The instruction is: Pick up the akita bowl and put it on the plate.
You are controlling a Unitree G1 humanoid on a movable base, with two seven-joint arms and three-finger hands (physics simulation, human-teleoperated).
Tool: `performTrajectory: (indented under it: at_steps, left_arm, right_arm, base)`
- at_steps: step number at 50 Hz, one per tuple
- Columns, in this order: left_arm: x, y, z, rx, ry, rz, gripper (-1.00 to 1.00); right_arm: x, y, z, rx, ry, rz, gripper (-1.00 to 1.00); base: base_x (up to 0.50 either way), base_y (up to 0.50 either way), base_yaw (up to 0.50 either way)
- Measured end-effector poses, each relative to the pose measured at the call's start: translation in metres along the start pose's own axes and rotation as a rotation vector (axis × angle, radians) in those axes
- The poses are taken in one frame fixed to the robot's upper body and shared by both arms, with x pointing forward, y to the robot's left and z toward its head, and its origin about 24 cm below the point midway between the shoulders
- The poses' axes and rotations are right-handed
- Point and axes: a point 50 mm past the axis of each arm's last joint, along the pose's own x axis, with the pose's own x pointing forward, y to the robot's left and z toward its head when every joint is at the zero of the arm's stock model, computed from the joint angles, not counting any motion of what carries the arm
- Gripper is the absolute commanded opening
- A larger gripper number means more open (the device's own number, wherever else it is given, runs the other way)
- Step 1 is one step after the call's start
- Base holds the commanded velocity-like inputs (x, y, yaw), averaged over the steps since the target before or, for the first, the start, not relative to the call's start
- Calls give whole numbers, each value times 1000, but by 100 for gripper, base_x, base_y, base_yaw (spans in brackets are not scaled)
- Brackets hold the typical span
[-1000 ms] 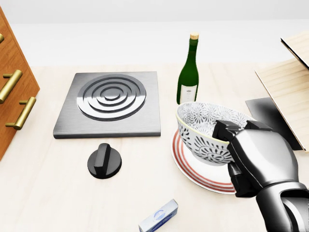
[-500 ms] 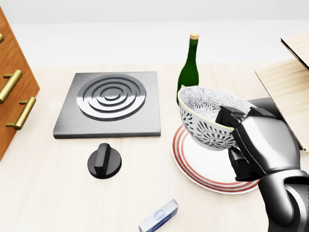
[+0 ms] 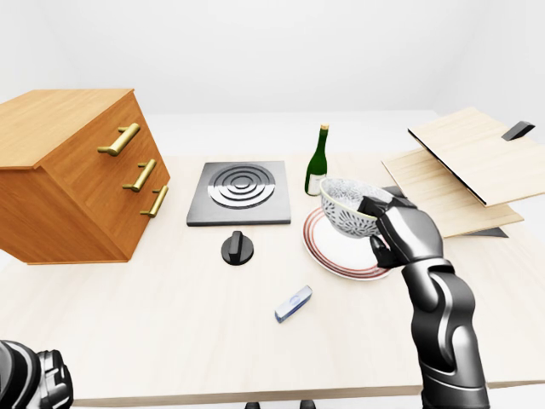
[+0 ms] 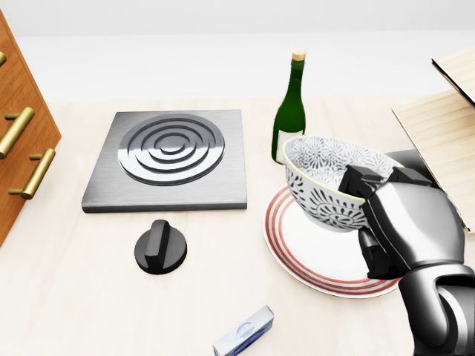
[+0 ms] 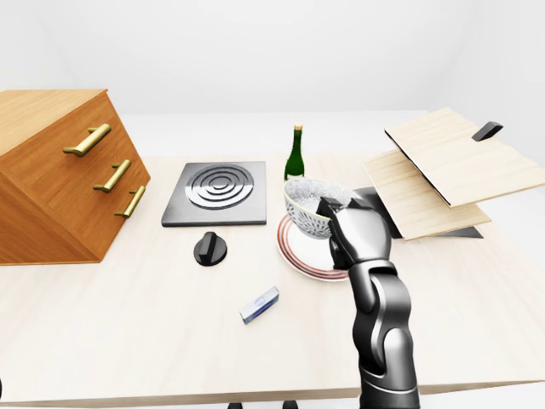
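Observation:
The akita bowl (image 4: pixel 326 183), white with a dark floral pattern, hangs tilted just above the plate (image 4: pixel 312 256), a white plate with red rings at the right of the head view. My right hand (image 4: pixel 375 222) is shut on the bowl's right rim, fingers over the edge. The bowl's underside looks clear of the plate surface. My left hand (image 3: pixel 34 382) shows only as a dark fist-like shape at the bottom left corner of the left-eye view, away from everything; its fingers cannot be read.
A green wine bottle (image 4: pixel 290 111) stands just above the bowl. A grey burner plate (image 4: pixel 169 157) and a black knob (image 4: pixel 160 247) lie left of the plate. A small blue-white box (image 4: pixel 244 331) lies below. Wooden drawers (image 3: pixel 77 175) stand at left, wooden boards (image 3: pixel 464 166) at right.
The bowl, held in my right hand, rose off the plate, then shifted slightly right and a little lower. The camera has not moved.

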Motion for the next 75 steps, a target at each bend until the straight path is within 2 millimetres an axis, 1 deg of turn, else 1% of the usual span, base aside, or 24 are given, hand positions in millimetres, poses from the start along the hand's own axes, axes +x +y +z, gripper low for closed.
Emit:
performTrajectory:
  at_steps: [9, 19, 30, 40, 47, 56, 75]
  left_arm:
    - [0, 0, 0, -1, 3, 0, 100]
    - [0, 0, 0, -3, 3, 0, 100]
    - [1, -1, 0, -6, 8, -6, 100]
    - [1, -1, 0, -8, 10, -6, 100]
    - [1, -1, 0, -10, 12, -7, 100]
    - [1, -1, 0, -9, 12, -6, 100]
    - [0, -1, 0, -7, 11, -5, 100]
  right_arm:
    - [14, -6, -9, -127, 11, -13, -100]
    - [24, -7, -17, -209, 15, -8, -100]
    - [30, -5, -23, -262, 21, 0, -100]
    - [42, -8, -24, -248, 10, -81, -100]
    - [47, -1, -25, -221, -1, -136, -100]
    - [51, 13, -27, -183, -5, -171, -100]
    - [64, 47, -39, -148, -2, -173, -100]
  base:
    - [0, 0, 0]
    - [0, 0, 0]
    - [0, 0, 0]
    - [0, 0, 0]
    - [0, 0, 0]
    - [0, 0, 0]
    - [0, 0, 0]
